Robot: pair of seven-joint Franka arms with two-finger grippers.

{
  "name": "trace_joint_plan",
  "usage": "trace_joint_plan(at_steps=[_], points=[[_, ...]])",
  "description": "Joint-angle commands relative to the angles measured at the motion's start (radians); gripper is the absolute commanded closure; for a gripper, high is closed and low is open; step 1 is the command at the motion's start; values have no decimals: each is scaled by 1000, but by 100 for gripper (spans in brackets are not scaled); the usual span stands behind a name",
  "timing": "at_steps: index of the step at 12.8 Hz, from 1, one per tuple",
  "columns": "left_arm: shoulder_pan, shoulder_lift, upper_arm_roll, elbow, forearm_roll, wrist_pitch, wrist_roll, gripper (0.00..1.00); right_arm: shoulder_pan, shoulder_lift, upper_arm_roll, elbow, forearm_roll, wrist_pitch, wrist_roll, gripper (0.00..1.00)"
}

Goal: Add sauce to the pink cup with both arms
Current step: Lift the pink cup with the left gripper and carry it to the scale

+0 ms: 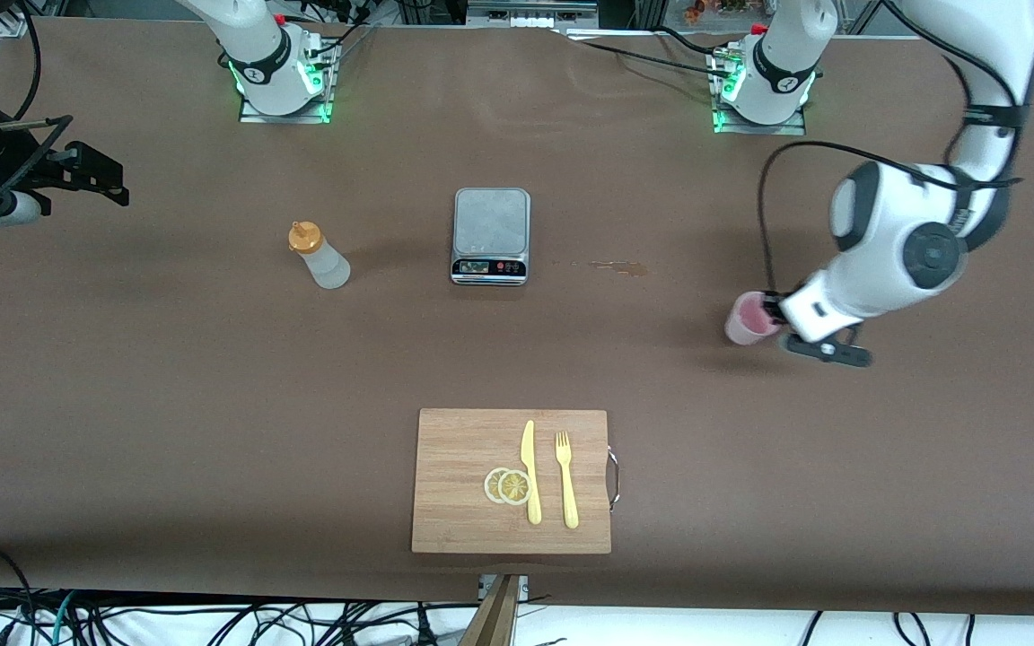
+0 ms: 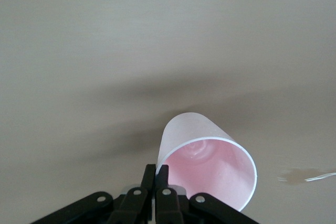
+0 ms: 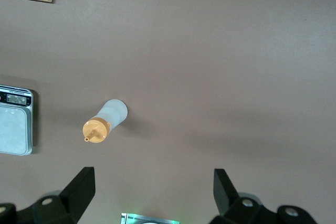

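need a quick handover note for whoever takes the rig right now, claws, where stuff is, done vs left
Left claw: shut on the rim of the pink cup, toward the left arm's end of the table.
Right claw: open, empty, up over the table at the right arm's end; that arm waits.
Sauce bottle: upright on the table beside the scale, cap on, untouched.
Done: cup gripped.
Left: pick up the bottle, squeeze sauce into the cup, which looks empty.

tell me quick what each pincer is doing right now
Left pincer: closed on the rim of the pink cup, toward the left arm's end of the table.
Right pincer: open, holding nothing, up over the table at the right arm's end.
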Motion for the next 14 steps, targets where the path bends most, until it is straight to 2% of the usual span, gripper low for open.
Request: trace_joint_plan(at_steps=[1, 4, 8, 12, 14], points=[[-123, -16, -41, 28, -50, -63, -173, 100, -7, 3, 2, 11, 15, -14, 10, 0], [-264, 5, -92, 74, -80, -63, -398, 100, -7, 3, 2, 11, 15, -15, 8, 0], [-434, 86, -101, 149, -120, -56, -619, 100, -7, 3, 1, 11, 15, -15, 8, 0], [-535, 162, -99, 235, -183, -51, -704, 100, -7, 3, 1, 11, 15, -15, 7, 0], [-560, 185, -99, 245, -199, 15, -710, 100, -7, 3, 1, 11, 15, -15, 7, 0]])
